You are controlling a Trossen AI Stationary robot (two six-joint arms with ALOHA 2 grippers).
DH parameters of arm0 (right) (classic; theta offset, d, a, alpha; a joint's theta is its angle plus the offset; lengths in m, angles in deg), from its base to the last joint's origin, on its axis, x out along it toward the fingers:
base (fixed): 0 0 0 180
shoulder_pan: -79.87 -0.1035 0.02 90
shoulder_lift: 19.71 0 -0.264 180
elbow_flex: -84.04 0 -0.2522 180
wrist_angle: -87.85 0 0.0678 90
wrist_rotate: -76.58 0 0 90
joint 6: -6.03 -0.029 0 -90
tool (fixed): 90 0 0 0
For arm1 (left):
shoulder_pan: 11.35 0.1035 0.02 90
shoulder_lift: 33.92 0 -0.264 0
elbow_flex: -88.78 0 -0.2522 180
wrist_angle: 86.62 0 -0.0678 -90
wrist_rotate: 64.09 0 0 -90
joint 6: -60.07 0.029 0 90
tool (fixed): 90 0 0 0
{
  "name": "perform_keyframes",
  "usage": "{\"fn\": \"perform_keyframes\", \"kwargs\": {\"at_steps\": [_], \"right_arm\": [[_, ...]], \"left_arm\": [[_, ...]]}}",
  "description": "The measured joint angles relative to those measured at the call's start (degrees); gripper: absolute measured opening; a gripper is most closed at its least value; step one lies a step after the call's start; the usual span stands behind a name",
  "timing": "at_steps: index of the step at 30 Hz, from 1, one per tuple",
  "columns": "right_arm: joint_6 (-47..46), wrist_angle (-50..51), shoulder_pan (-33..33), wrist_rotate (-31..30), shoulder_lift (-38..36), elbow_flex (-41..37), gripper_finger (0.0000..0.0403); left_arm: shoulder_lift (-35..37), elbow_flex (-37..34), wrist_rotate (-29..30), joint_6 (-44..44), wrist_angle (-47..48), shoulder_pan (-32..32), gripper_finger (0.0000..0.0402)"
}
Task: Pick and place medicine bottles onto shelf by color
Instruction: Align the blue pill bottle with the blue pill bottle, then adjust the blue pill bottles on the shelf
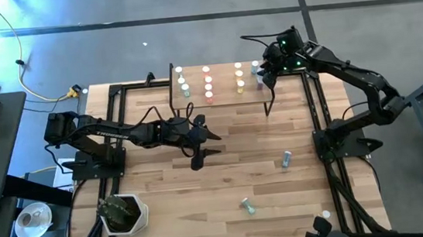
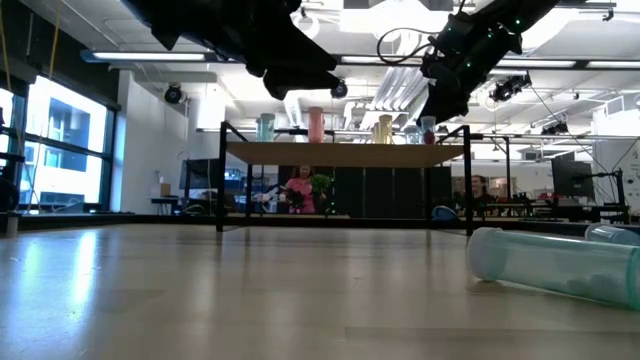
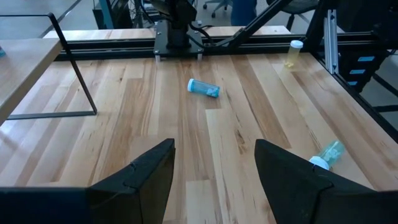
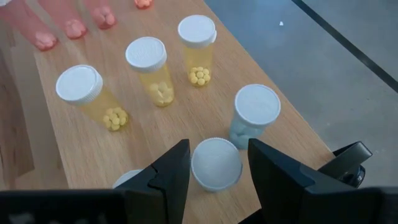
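The shelf (image 1: 225, 95) stands at the table's far edge and carries upright medicine bottles in columns: green (image 1: 183, 84), pink (image 1: 208, 84), yellow (image 1: 239, 77) and blue (image 1: 255, 71). My right gripper (image 4: 217, 152) hangs over the shelf's right end, open. Its fingers stand on either side of the white cap of an upright blue bottle (image 4: 216, 163), with a sliver of space showing. A second blue bottle (image 4: 252, 118) stands just beyond it. My left gripper (image 3: 214, 168) waits open above the middle of the table (image 1: 199, 147), with nothing between its fingers.
On the tabletop a blue bottle (image 1: 286, 159) and a teal one (image 1: 246, 205) lie on their sides. A yellow bottle (image 1: 326, 216) stands upright by the near right corner. A potted plant (image 1: 121, 213) sits at the near left. Black rails frame the table's sides.
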Motion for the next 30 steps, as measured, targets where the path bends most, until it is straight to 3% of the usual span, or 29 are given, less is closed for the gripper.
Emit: {"fn": "perform_keyframes", "kwargs": {"at_steps": [17,30], "right_arm": [[-0.37,-0.77,0.0,0.58,-2.49,0.07,0.0154],[-7.92,-8.32,-0.14,0.0,-5.33,0.09,0.0154]], "left_arm": [[0.0,0.0,0.0,0.02,0.02,0.0,0.0211],[0.02,0.02,0.98,1.09,1.16,0.03,0.0211]]}}
